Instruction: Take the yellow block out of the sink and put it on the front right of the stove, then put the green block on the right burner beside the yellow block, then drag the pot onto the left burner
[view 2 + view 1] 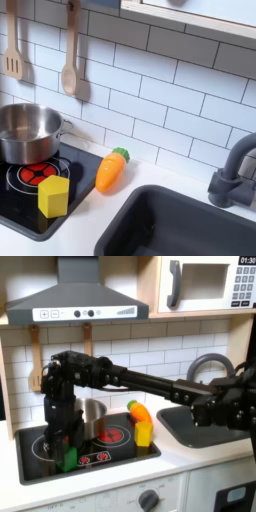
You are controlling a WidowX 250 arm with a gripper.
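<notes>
In the first exterior view, the green block [69, 459] is seen low on the stove [40, 463], at its front near the left burner [53, 443]. The hand [68, 442] is placed directly over it; whether it grips cannot be told. The yellow block [144, 433] stands well apart, toward the first exterior view's right. Behind, the pot [91, 414] is seen.

It was a little toy kitchen setup: white subway-tile wall [150, 95], grey range hood [78, 298] at 12 o'clock over the stove [85, 446], microwave [205, 284] at 1 o'clock, sink [185, 228] and wooden utensils [68, 62] hung up.
</notes>
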